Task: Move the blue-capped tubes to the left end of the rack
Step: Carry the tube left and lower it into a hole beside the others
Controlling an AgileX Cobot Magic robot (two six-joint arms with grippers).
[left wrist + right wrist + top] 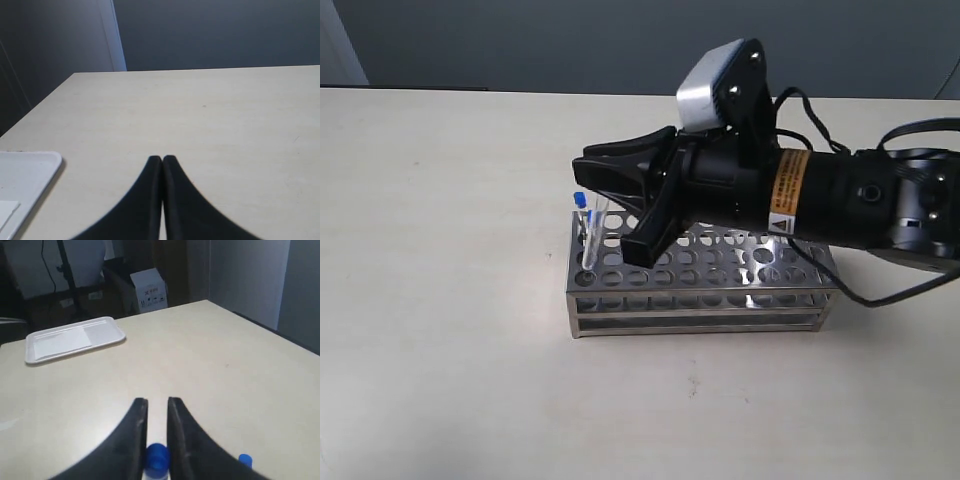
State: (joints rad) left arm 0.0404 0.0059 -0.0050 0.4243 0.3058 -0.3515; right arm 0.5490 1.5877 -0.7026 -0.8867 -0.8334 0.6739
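Note:
The steel rack (720, 300) stands mid-table. My right gripper (588, 178) reaches across over the rack's left end. In the right wrist view the right gripper (157, 402) is shut on the blue cap of a tube (157, 456). That tube's clear body (597, 230) hangs below the fingers into a hole at the left end, with its cap hidden in the exterior view. A second blue-capped tube (580, 200) (245, 459) stands just beside it. Other tubes do not show. My left gripper (162, 158) is shut with nothing in it, above bare table away from the rack.
A white tray (75, 342) lies far across the table in the right wrist view, with a cardboard box (149, 290) beyond the table edge. A white tray's corner (25, 180) lies beside the left gripper. The right arm's black body (840, 200) spans the rack's right half.

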